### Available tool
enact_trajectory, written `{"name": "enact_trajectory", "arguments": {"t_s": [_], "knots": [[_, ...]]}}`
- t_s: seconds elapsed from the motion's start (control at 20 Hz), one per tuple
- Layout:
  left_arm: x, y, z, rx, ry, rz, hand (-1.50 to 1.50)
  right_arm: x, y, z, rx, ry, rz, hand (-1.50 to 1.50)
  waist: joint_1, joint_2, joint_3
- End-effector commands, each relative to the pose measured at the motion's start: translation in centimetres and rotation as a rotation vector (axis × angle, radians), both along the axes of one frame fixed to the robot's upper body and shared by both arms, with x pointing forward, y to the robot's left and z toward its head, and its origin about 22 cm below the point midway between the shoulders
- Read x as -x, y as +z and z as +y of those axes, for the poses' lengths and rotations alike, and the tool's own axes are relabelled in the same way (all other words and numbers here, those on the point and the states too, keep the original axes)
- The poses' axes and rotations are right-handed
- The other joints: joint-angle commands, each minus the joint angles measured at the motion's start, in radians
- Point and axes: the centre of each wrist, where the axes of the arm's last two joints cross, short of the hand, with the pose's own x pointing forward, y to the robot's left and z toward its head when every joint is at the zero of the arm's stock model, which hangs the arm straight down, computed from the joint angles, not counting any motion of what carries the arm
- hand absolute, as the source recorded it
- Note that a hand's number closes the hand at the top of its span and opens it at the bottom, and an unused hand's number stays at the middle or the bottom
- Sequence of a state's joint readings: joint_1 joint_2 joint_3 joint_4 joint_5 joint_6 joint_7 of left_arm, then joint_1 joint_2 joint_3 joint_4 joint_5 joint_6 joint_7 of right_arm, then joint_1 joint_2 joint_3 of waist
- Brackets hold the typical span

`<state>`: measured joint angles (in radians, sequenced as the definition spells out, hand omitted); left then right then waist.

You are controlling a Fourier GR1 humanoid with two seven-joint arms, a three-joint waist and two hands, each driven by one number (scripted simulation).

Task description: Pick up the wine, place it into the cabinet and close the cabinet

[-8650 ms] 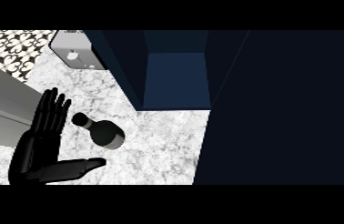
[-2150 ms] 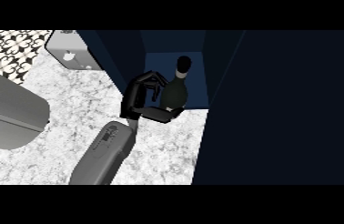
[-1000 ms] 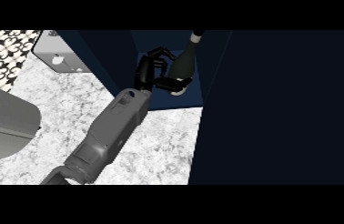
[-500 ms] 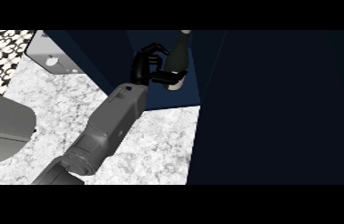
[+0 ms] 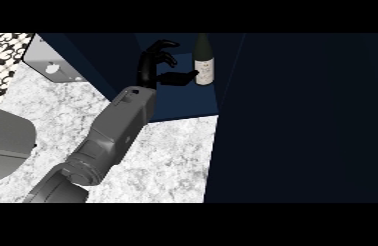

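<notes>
The wine bottle [image 5: 204,65], dark with a pale label, stands upright inside the open dark blue cabinet [image 5: 181,102], near its right inner wall. My left hand [image 5: 153,66] is inside the cabinet just left of the bottle. Its fingers are spread and lifted away from the glass, and only the thumb points at the bottle's lower body; whether it touches I cannot tell. The grey left forearm [image 5: 122,125] runs up from the lower left across the counter. The right hand does not show.
The cabinet's door [image 5: 295,115] fills the right side as a large dark panel standing open. A metal box [image 5: 52,65] sits at the top left beside the cabinet's left wall. The marble counter [image 5: 173,155] lies below, with a grey rounded shape [image 5: 15,145] at the left edge.
The left hand carried the bottle deeper into the cabinet and stood it upright. Its fingers, curled round the bottle before, have now spread away from it.
</notes>
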<state>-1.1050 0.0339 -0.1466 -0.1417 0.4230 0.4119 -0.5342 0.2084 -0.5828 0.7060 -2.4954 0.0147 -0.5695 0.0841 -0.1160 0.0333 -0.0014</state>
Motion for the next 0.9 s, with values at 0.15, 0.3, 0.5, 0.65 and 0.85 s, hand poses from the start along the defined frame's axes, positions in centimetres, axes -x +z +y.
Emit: {"name": "enact_trajectory", "arguments": {"t_s": [0.15, 0.3, 0.5, 0.65, 0.85], "knots": [[-1.0, 1.5, 1.2, -0.110, 0.062, -0.041, -1.50, 1.9, 2.4, -0.4, -0.083, 0.074, 0.000, -1.50, -0.016, 0.007, 0.000], [-0.7, 0.7, 1.6, -0.121, 0.085, -0.050, -1.50, 1.7, 1.9, -0.4, -0.079, 0.066, 0.013, -1.50, -0.007, 0.006, 0.000], [-0.9, 0.9, 2.6, -0.135, 0.114, -0.058, -1.50, 2.1, 2.2, -0.3, -0.068, 0.084, -0.003, -1.50, -0.010, 0.004, -0.002], [-1.2, 1.7, 2.0, -0.057, 0.031, -0.076, -1.50, 2.4, 2.1, -0.3, -0.088, 0.099, 0.002, -1.50, -0.025, 0.005, -0.002], [-2.3, 4.5, 0.9, 0.050, -0.037, -0.125, -1.50, 2.1, 3.1, -1.0, -0.076, 0.070, -0.033, -1.50, -0.004, 0.004, -0.002]]}}
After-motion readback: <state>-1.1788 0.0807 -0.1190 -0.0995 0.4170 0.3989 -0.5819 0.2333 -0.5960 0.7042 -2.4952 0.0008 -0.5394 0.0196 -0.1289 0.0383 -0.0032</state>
